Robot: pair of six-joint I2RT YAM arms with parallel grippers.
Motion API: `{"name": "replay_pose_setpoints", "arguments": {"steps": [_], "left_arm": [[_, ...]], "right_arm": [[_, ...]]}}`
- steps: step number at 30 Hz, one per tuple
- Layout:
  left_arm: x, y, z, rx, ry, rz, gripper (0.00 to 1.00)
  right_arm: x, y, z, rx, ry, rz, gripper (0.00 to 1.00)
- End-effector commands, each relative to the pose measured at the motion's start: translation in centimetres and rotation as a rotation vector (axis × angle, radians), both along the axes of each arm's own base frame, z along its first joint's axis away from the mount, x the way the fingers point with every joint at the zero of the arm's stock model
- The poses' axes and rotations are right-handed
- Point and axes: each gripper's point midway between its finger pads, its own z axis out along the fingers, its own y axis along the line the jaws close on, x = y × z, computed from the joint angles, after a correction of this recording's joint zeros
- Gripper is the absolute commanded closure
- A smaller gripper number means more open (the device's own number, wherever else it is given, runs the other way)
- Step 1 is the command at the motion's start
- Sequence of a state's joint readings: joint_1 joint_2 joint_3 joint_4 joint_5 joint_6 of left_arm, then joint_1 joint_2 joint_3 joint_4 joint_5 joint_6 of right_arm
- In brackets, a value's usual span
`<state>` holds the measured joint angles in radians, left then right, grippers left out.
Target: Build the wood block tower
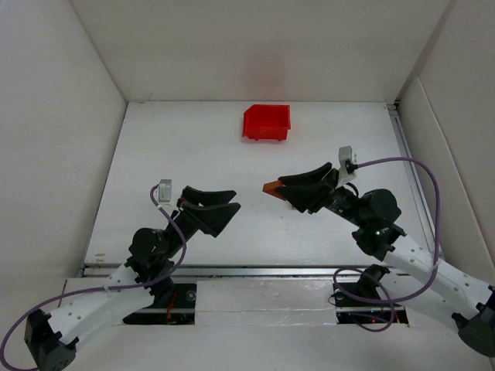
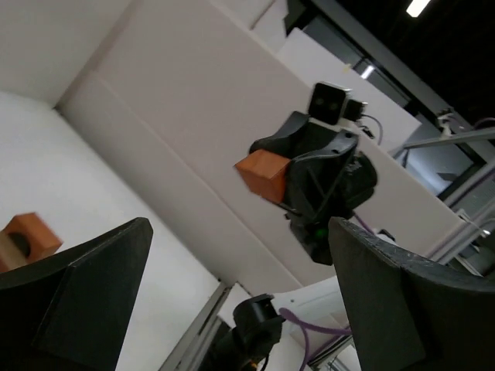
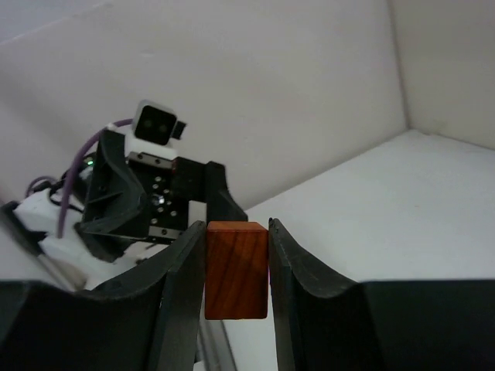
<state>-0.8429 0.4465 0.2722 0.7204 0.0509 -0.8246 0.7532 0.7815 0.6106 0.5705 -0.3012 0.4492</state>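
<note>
My right gripper (image 1: 280, 188) is shut on a reddish-brown wood block (image 1: 271, 188) and holds it in the air over the middle of the table. The right wrist view shows this block (image 3: 236, 270) upright between the two fingers (image 3: 182, 286). It also shows in the left wrist view (image 2: 263, 174). My left gripper (image 1: 230, 202) is open and empty, its tips facing the right gripper (image 2: 325, 178). At the left edge of the left wrist view an orange-brown block (image 2: 31, 234) rests on a light tan block (image 2: 6, 251) on the table, partly cut off.
A red plastic bin (image 1: 267, 122) stands at the back of the white table (image 1: 193, 147). White walls enclose the table on three sides. A metal rail (image 1: 255, 270) runs along the near edge. The left arm (image 3: 147, 201) shows in the right wrist view.
</note>
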Motion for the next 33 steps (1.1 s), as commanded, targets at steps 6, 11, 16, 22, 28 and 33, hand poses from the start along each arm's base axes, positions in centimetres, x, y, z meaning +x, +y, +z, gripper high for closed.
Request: {"name": "replay_pose_setpoints", "arguments": {"steps": [6,11,16,22,28,33], "left_arm": [[-4.7,0.0,7.0,-0.181,-0.335,-0.164,0.15],[-4.6,-0.2,6.8,-0.162,-0.354,-0.158,0.23],[-4.8,-0.5,6.9,-0.144,-0.376,-0.170,0.35],[-5.6,-0.7,7.8,-0.145,-0.437,-0.193,0.43],[-5.3,-0.7,8.0,-0.143,-0.452,-0.180,0.60],[-5.1,-0.3,8.4,-0.140,-0.469,-0.143,0.63]], "right_arm": [[-4.7,2.4,5.2,0.121,-0.096,0.287,1.00],[-5.3,3.5,5.6,0.139,-0.091,0.335,1.00],[-5.2,4.5,6.0,0.151,-0.094,0.365,1.00],[-5.0,5.3,6.2,0.165,-0.096,0.395,1.00],[-5.4,5.9,6.1,0.165,-0.102,0.433,1.00],[-5.8,6.3,5.3,0.145,-0.088,0.458,1.00]]}}
